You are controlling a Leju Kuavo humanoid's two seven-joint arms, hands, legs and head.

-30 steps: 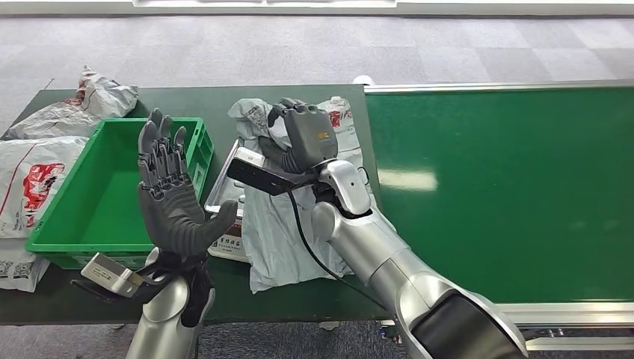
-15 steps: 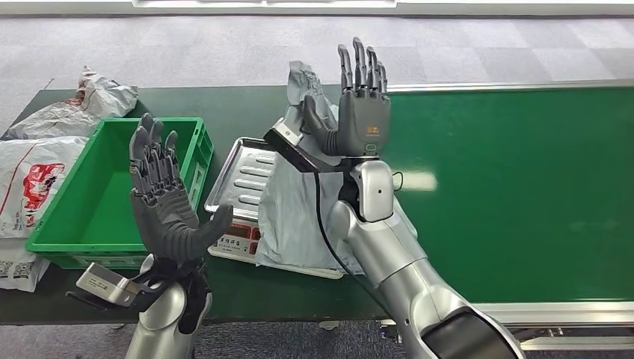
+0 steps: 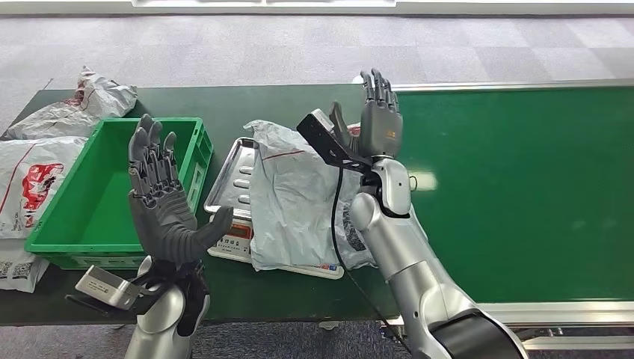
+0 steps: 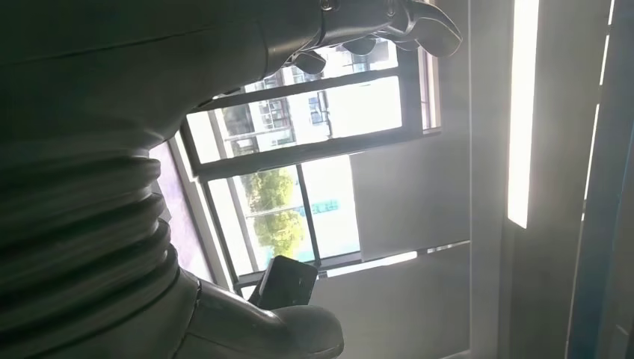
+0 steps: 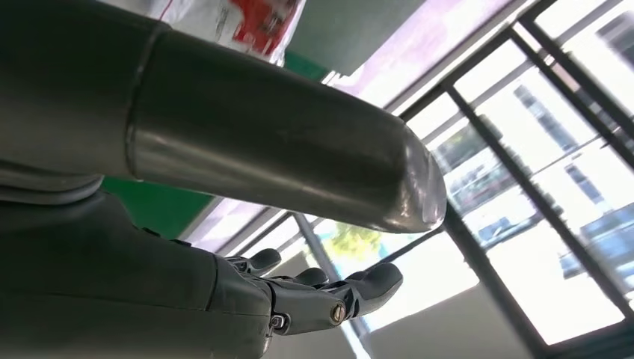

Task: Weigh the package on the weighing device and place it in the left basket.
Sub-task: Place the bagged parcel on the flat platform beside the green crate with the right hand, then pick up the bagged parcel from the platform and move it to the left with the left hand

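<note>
The grey plastic package (image 3: 295, 198) lies crumpled and flat across the metal tray of the weighing device (image 3: 233, 173), covering most of it. The device's display (image 3: 238, 231) shows at the front left. My right hand (image 3: 379, 120) is raised upright beyond the package's far right corner, fingers straight and apart, holding nothing. Its fingers (image 5: 321, 293) also appear in the right wrist view. My left hand (image 3: 159, 198) stands upright and open in front of the green basket (image 3: 111, 124), which is empty. Its fingers (image 4: 374, 26) show against a window in the left wrist view.
Grey and white packages (image 3: 82, 103) (image 3: 30, 179) lie left of the basket, one more (image 3: 16, 271) at the table's front left corner. A wide green conveyor belt (image 3: 516, 187) runs along the right, with a metal rail at its near edge.
My right hand lifted the package up off the scale, then let it go. The package now lies spread on the tray, and the hand has moved right with fingers straight. The left hand barely moved.
</note>
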